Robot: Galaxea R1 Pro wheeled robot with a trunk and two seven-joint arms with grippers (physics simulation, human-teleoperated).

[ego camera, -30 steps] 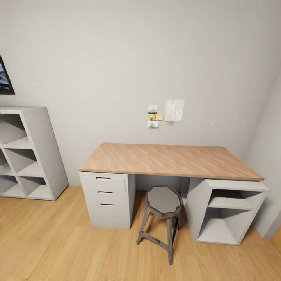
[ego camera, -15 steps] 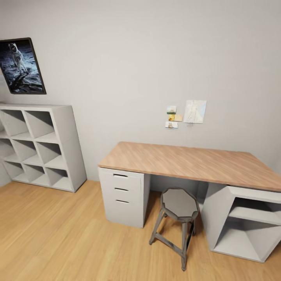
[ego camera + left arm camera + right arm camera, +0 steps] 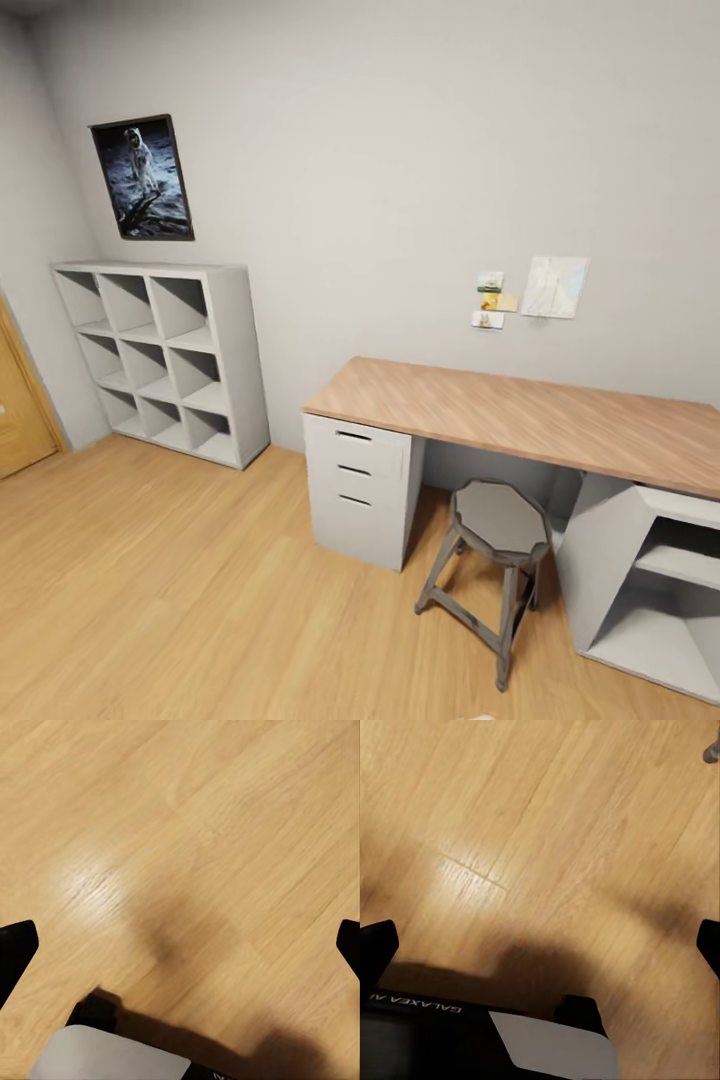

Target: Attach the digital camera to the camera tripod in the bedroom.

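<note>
The digital camera and the camera tripod are out of view. In the left wrist view my left gripper (image 3: 180,945) is open, its black fingertips (image 3: 16,949) far apart over bare wooden floor (image 3: 195,832). My right gripper (image 3: 540,945) is open too, with its fingertips (image 3: 376,949) spread wide above the floor and nothing between them.
A wooden-topped desk (image 3: 520,410) with a white drawer unit (image 3: 360,485) stands against the wall at the right, a grey stool (image 3: 497,525) in front of it. A white cube shelf (image 3: 165,355) sits at the left under a moon poster (image 3: 143,178). A wooden door (image 3: 18,410) shows at the far left.
The head view has swung to the left, so the desk and stool sit further right in the picture. The whole cube shelf, the poster and the door have come into view.
</note>
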